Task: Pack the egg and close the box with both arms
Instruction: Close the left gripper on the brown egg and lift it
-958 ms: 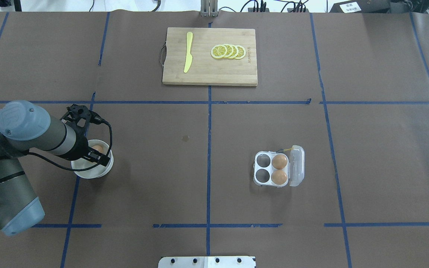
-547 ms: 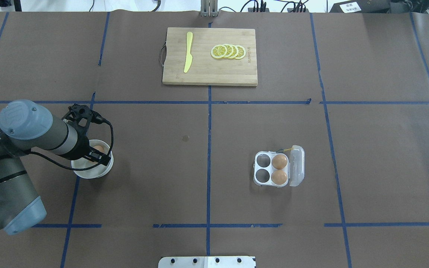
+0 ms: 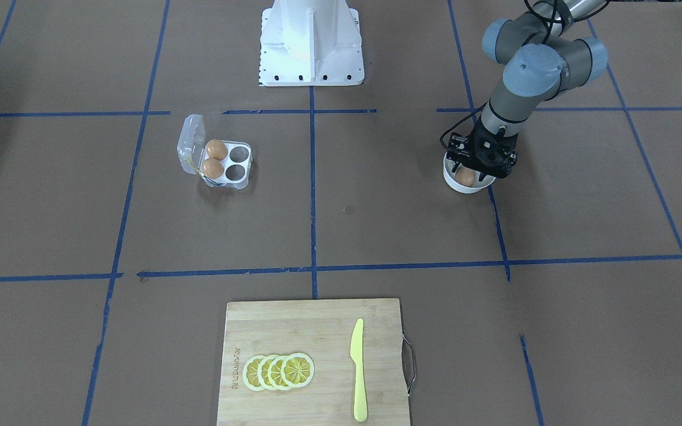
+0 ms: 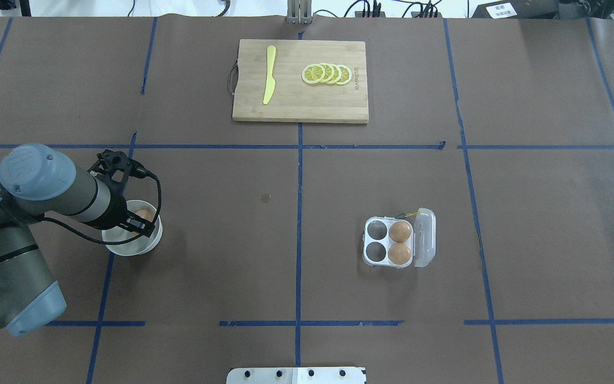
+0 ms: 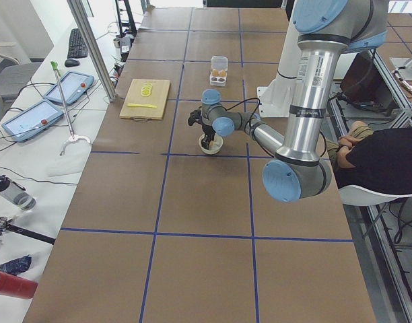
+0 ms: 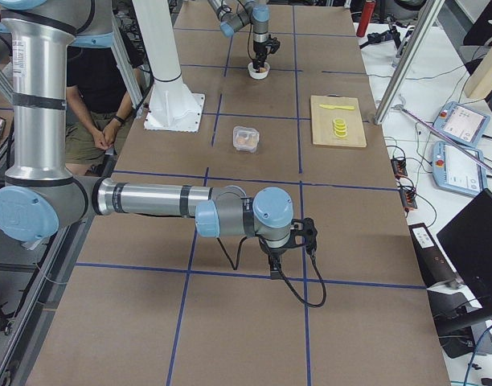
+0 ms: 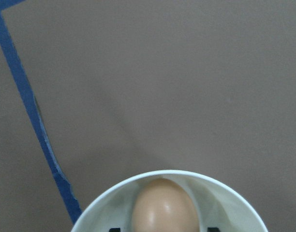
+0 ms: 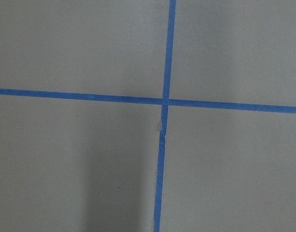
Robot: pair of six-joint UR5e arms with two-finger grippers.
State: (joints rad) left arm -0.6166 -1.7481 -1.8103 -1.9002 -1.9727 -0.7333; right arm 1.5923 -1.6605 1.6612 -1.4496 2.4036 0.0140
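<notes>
I am looking down on a wide table (image 4: 552,213) covered in brown paper and gridded with blue tape (image 8: 162,101). Bare paper is stretching between the bowl (image 7: 225,193) near the left edge and the box (image 4: 376,249) right of centre, with the board (image 4: 296,101) sitting well apart at the far side.

I am counting three smooth brown-orange eggs. One egg (image 7: 165,205) is lying in the bowl. The other two (image 4: 401,231) are sitting in the box cells next to the lid (image 4: 425,237), which is lying open, and the two cells away from the lid are showing empty.

The left hand (image 4: 137,224) is reaching down into the bowl, its fingers standing wide on either side of the egg with slim gaps showing. The right hand (image 6: 276,269) is hanging over a tape crossing, well apart from everything. I cannot tell whether it is wide or narrow.

The board is carrying one yellow knife (image 4: 269,74) and four lemon slices (image 4: 327,73).
</notes>
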